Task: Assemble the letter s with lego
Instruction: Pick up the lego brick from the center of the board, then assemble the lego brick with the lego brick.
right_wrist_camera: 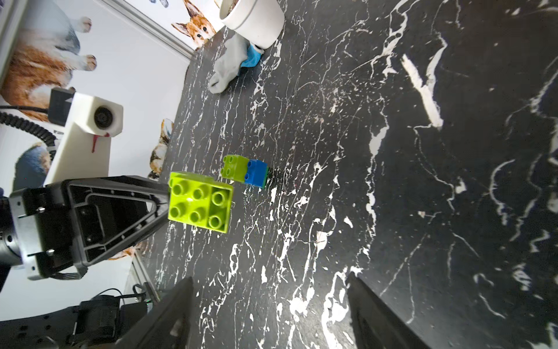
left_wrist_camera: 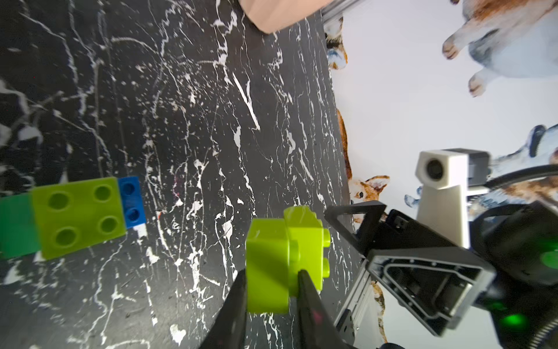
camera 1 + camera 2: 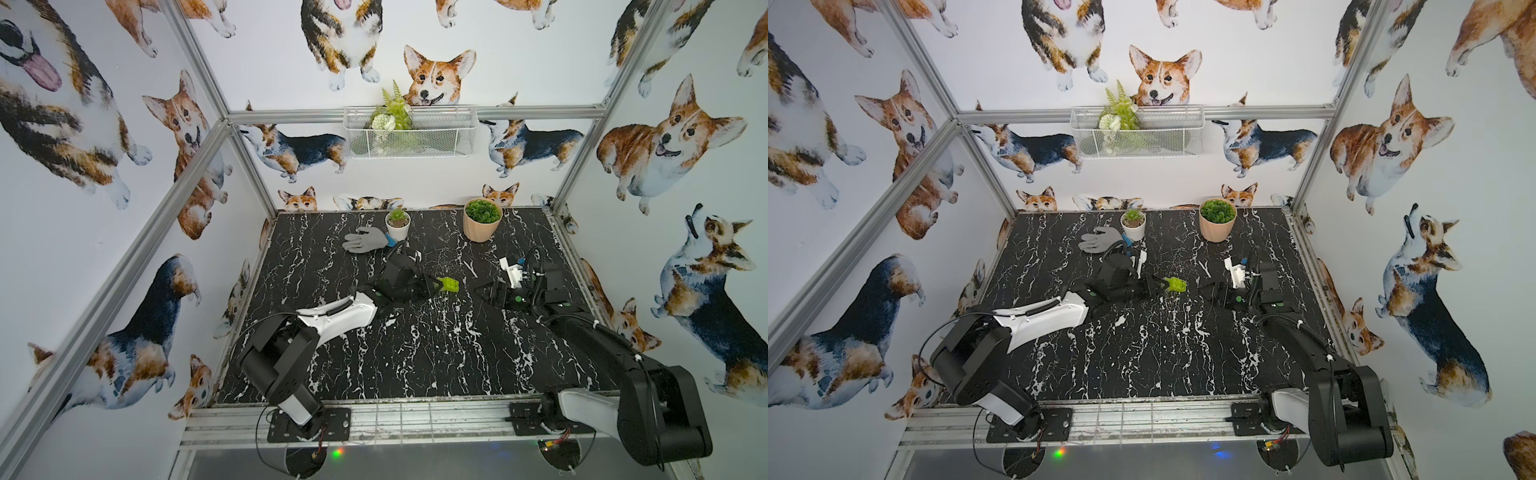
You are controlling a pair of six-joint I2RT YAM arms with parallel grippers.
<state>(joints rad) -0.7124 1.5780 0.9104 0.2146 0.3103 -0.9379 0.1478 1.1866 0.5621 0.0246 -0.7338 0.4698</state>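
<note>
**Left claw (image 2: 271, 273) pinching lime pair (image 2: 280, 250) mid-air**

Pair = two joined lego bricks, held side-on nr the right claw (image 1: 268, 302), which is spread, empty. The lime-blue-dk-green cluster (image 1: 246, 170) sits on the marbled tabletop (image 1: 392, 151), apart from it. Bricks look light, rigid, glossy, prob slippery. Best grip is the flat sidewalls, not the studs.

Two joined lime bricks (image 1: 199, 202) aloft, lime-blue-green cluster (image 1: 246, 170) flat on table (image 1: 392, 181)
</note>
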